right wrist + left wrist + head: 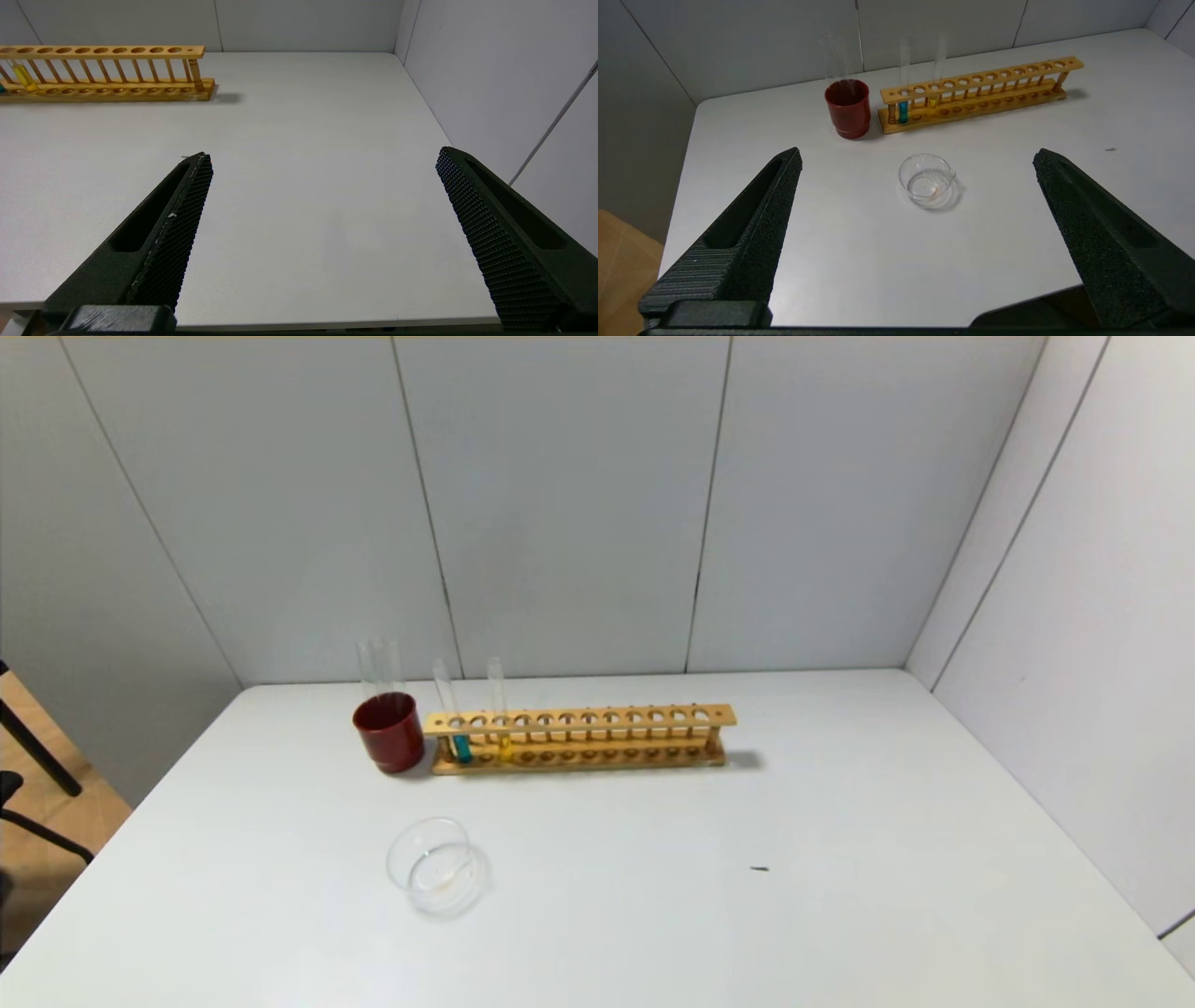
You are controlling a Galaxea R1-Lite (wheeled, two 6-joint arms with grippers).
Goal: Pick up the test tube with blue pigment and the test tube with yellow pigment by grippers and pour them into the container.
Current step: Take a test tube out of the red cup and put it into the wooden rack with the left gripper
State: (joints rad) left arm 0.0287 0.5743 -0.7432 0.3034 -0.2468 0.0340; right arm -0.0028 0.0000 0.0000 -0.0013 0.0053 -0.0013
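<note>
The test tube with blue pigment [458, 733] [903, 105] stands upright at the left end of a wooden rack [597, 717] [994, 77] [107, 50]. Two holes along stands the test tube with yellow pigment [502, 728] [933, 95] [21, 74]. The container [437, 866] [927, 179], a low clear glass dish, sits on the table in front of the rack. Neither arm shows in the head view. My left gripper [917, 156] hangs open near the table's front edge, facing the dish. My right gripper [322, 156] is open over bare table to the right.
A dark red cup [388, 732] [848, 108] holding clear colourless tubes stands against the rack's left end. A small dark speck [759, 869] lies on the white table [840, 821]. Grey walls close off the back and right.
</note>
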